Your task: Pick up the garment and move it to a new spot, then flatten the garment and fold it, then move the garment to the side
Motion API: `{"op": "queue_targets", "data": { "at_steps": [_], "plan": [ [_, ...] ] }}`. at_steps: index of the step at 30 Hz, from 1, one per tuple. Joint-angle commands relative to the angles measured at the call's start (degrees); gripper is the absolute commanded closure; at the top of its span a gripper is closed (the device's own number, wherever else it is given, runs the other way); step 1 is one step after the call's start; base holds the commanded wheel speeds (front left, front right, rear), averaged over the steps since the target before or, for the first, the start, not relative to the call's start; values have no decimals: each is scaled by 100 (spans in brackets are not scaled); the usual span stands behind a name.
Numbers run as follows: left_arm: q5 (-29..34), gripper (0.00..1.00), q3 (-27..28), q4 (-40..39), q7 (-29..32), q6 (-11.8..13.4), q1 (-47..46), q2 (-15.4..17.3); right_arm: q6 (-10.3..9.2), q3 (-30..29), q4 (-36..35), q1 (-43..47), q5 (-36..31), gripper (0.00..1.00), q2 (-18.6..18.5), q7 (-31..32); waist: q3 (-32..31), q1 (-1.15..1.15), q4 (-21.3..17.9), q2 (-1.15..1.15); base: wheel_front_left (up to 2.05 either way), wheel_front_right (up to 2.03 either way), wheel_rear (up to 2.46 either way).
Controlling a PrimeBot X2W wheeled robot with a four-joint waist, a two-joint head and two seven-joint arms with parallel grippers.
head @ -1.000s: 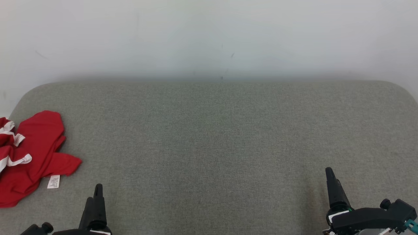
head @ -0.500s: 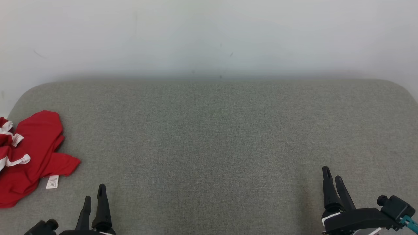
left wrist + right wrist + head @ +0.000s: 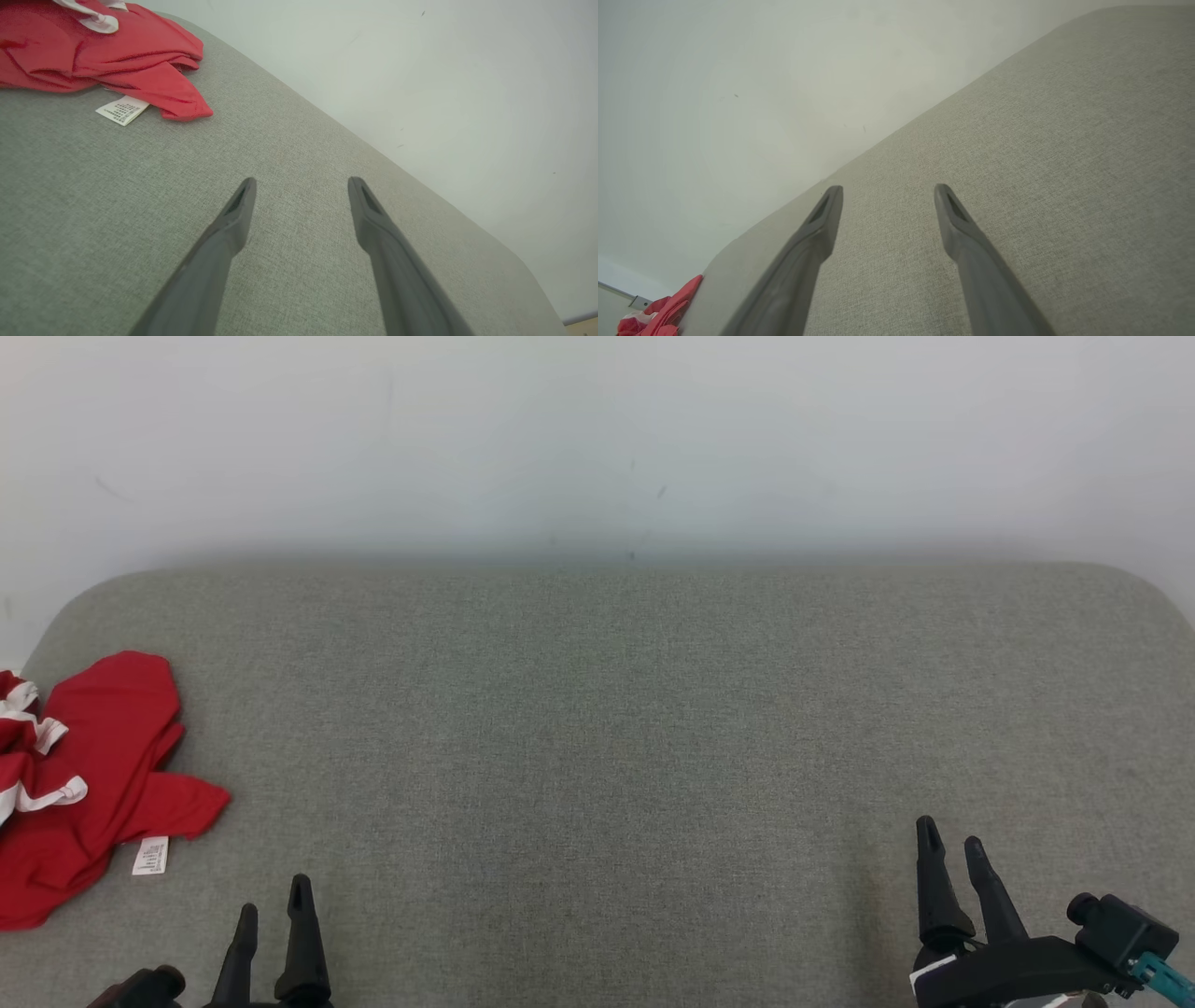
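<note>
Crumpled red garment with white trim (image 3: 93, 784) lay at the left edge of the grey fabric-covered surface (image 3: 597, 728). Left gripper (image 3: 273, 896) was over the near edge, fingers spread wide, holding nothing. Right gripper (image 3: 949, 833) was over the near right corner, likewise.

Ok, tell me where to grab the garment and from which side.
Likely the flat flap beside the label: it juts from the crumpled garment toward the open left end effector, so come from that side, from above, pinching its edge.
</note>
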Motion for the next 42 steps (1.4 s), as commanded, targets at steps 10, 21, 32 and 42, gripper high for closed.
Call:
{"op": "queue_targets", "data": {
  "at_steps": [10,21,32,42],
  "plan": [
    [697,0,-39,3,-191,69,-3,28,35,23,73,-13,-701,0,-15,-194,13,0,-6,0,0,0,0],
    [1252,0,-98,109,-341,168,8,31,38,64,111,-2,-1356,0,-47,-348,5,0,-8,0,0,0,0],
    [1795,0,-166,216,-486,219,-7,33,38,118,112,44,-1939,0,-50,-480,16,0,-26,0,0,0,0],
    [2222,0,-163,285,-597,244,-5,34,39,107,79,70,-2437,0,-24,-593,41,0,-30,0,0,0,0]
  ]
}}
